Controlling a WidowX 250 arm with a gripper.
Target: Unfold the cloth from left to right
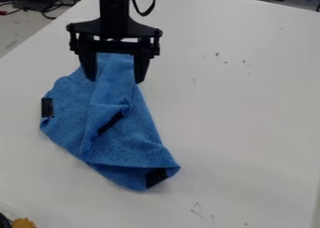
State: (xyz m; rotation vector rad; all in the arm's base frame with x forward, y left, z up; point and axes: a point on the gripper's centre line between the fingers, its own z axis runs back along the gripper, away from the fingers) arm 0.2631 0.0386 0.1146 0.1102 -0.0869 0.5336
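The white desk (243,119) carries the blue cloth (134,145), which lies folded and rumpled left of the middle of the view, its long axis slanting from beneath the hand (115,81) toward the lower right. The hand is open, its fingers spread over the cloth's upper end. The black patch (47,108) on the left edge lies down and left of it; grasping there likely calls for a shift that way.
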